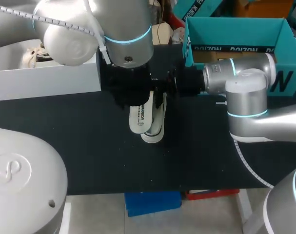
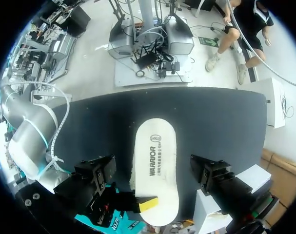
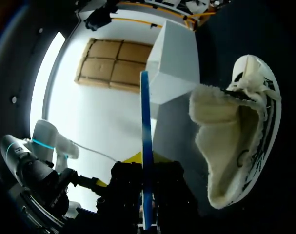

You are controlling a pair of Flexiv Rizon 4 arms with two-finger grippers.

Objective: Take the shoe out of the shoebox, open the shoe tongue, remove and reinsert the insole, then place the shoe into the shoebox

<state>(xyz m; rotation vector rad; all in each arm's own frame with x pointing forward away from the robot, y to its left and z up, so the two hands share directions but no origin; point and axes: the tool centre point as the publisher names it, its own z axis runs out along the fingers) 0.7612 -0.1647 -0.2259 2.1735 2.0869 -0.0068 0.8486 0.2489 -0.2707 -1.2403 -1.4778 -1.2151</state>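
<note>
Bare table [image 1: 79,146] near me is free on both sides. Far left is blocked by the white box [image 1: 45,80], far right by the teal shoebox [image 1: 235,27]. The shoe [image 1: 156,127] and insole [image 1: 139,117] occupy the middle.

insole [image 2: 155,161]: smooth, matt foam | shoe [image 3: 235,146]: fleecy cloth lining | bench [image 1: 65,146]: matt black | shoebox [image 1: 226,31]: matt cardboard

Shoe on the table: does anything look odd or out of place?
Yes: the insole is out of the shoe, pinched at one end by the right gripper. The shoe stands upright on the table, lining showing.
</note>
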